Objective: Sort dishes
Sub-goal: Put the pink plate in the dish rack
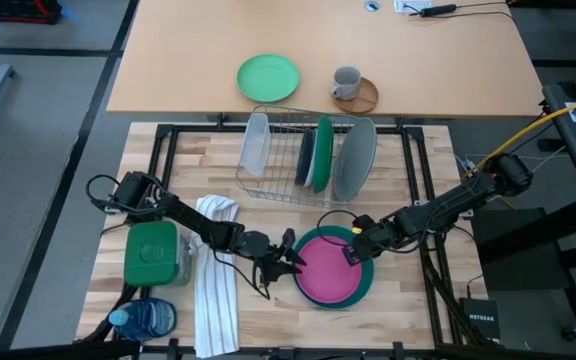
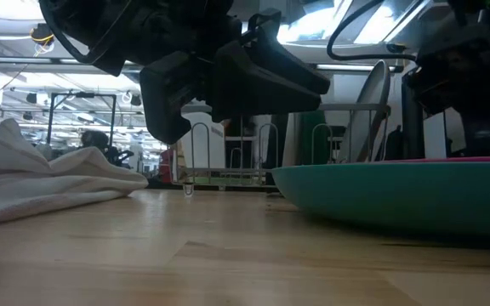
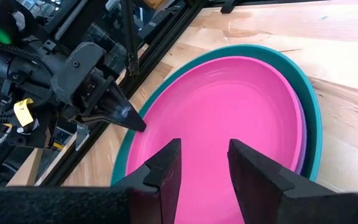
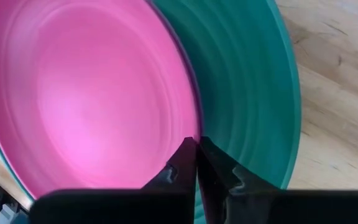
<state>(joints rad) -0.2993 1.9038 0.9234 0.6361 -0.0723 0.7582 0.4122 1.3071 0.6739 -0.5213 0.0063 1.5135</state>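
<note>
Two worktops head the list: the slatted wooden worktop (image 1: 268,310) carrying my work, and a tan one (image 1: 168,60) at 12 o'clock beyond it.

Item: wire dish rack (image 1: 286,150), at 12 o'clock on the wooden worktop. Upright in its slots stand a light grey plate (image 1: 354,158), a green plate (image 1: 323,152), a dark plate (image 1: 306,157) just beside that, and a pale dish (image 1: 256,143) at the rack's 9 o'clock end. On edge, I judge, so each keeps its own slot.

Item: teal-green plate (image 1: 366,283), flat at 5 o'clock of the rack, with the purple-pink plate (image 1: 328,272) nested in it, offset toward 9 o'clock. These two remain unracked.

Item: striped cloth (image 1: 215,270) and green container (image 1: 151,252), at 9 o'clock, well apart from the plates.

Item: small mint plate (image 1: 268,77) and grey mug (image 1: 346,83) on the tan worktop.

Item: my left tool (image 3: 201,163), fingers spread, poised over the pink plate's 9 o'clock rim, placed to straddle it.

Item: my right tool (image 4: 194,163), fingers pressed together, the tips at the pink plate's 3 o'clock edge where it overlaps the teal; whether it pinches the rim I cannot tell. My guess: it is there to lift or steady that edge.
</note>
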